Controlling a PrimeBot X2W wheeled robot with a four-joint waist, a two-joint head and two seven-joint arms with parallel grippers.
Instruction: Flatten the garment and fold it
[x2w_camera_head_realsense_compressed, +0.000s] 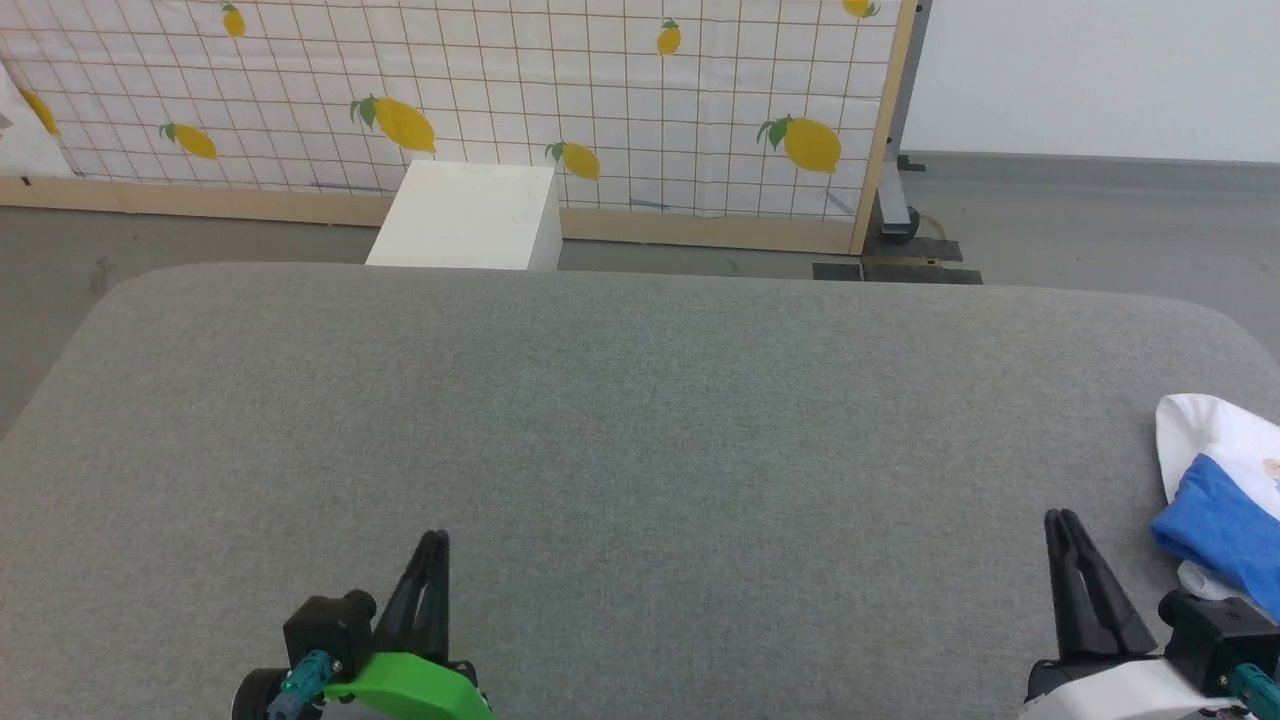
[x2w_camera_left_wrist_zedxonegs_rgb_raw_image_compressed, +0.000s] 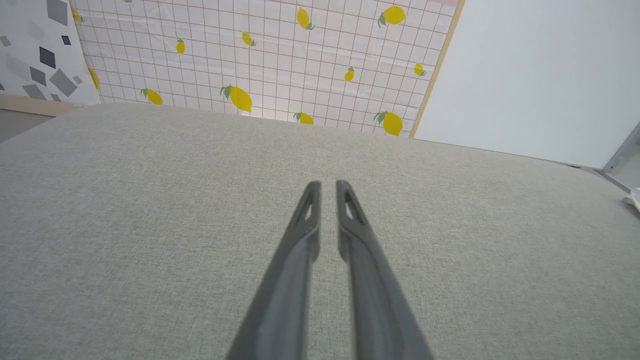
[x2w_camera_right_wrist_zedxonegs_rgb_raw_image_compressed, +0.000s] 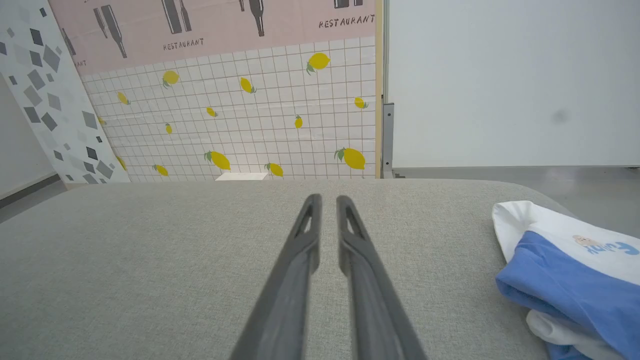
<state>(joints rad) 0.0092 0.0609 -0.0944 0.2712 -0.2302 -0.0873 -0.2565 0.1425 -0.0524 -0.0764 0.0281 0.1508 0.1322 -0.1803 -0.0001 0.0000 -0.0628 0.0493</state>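
Grey woven fabric covers the padded worktop (x2w_camera_head_realsense_compressed: 640, 420), which is rounded at its far corners. The garment (x2w_camera_head_realsense_compressed: 1215, 490) lies bunched at the worktop's right edge — white cloth with a royal-blue fold on top and a small print on the white. It is just beside the right gripper (x2w_camera_head_realsense_compressed: 1060, 520), whose fingers are clear of the cloth. The left gripper (x2w_camera_head_realsense_compressed: 435, 540) sits near the front edge, left of centre, well apart from the garment. Both claws: fingers drawn almost together, a thin slit between the tips, nothing held. Beyond the far edge — a white box (x2w_camera_head_realsense_compressed: 465, 215) before a lemon-print grid panel (x2w_camera_head_realsense_compressed: 600, 90).
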